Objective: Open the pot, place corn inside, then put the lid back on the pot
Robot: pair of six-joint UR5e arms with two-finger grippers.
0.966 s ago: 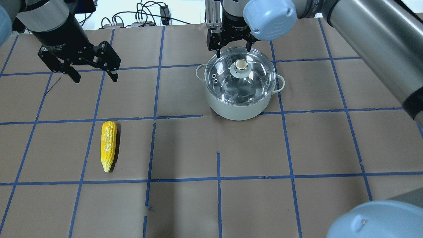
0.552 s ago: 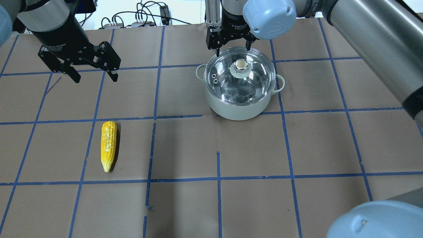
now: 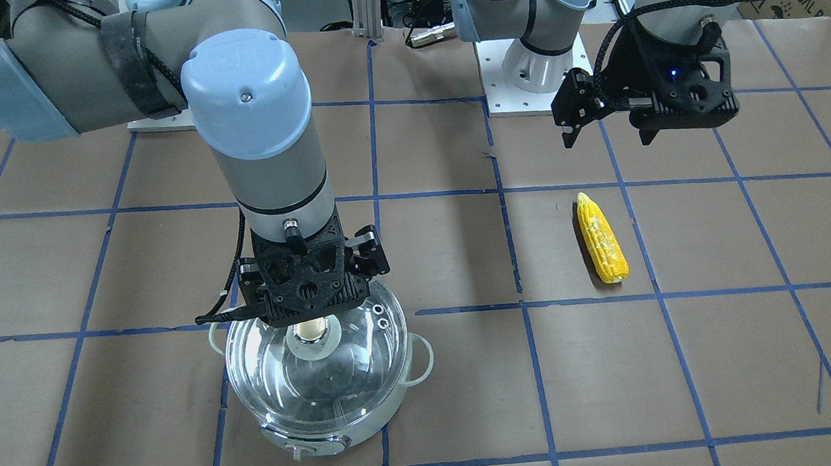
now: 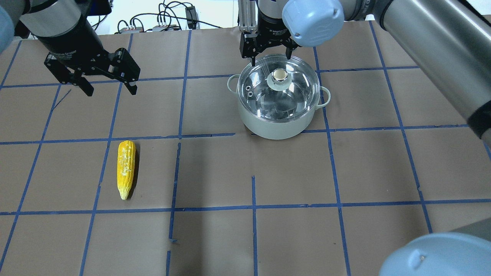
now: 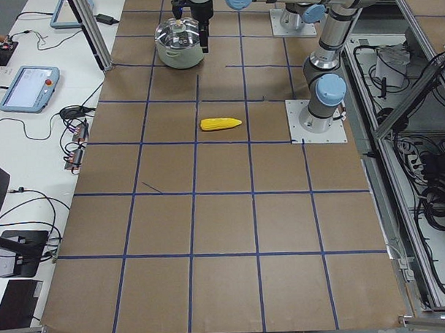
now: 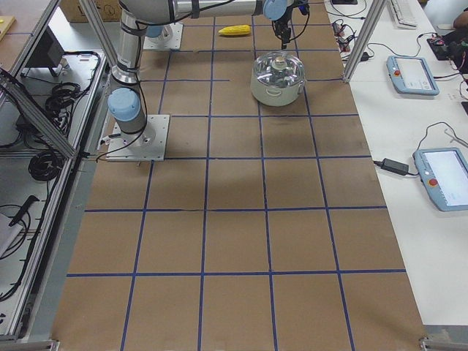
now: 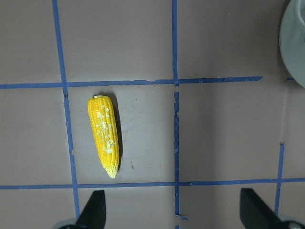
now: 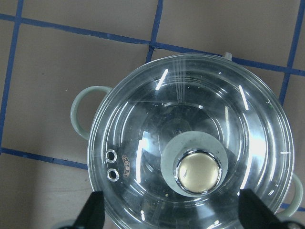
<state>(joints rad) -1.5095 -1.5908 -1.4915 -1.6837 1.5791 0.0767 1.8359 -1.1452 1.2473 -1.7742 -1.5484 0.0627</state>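
The steel pot [image 4: 277,122] with pale green handles stands at the far middle of the table, and the glass lid [image 4: 295,90] rests on it. My right gripper [image 4: 271,60] hangs open just above the far side of the lid, its fingers apart on either side of the knob [image 8: 198,170], touching nothing. The yellow corn [image 4: 126,168] lies flat on the table at the left, point toward the robot. My left gripper [image 4: 111,92] is open and empty, hovering beyond the corn. The left wrist view shows the corn [image 7: 105,137] between and ahead of the fingertips [image 7: 94,210].
The brown table has a grid of blue tape. Cables and an aluminium post [image 4: 245,15] sit at the far edge behind the pot. The arm bases [image 3: 532,71] stand on the robot's side. Tablets [image 6: 412,73] lie on a side bench.
My right gripper has stayed in place above the lid, still open. The left gripper, corn, pot and lid have not moved.
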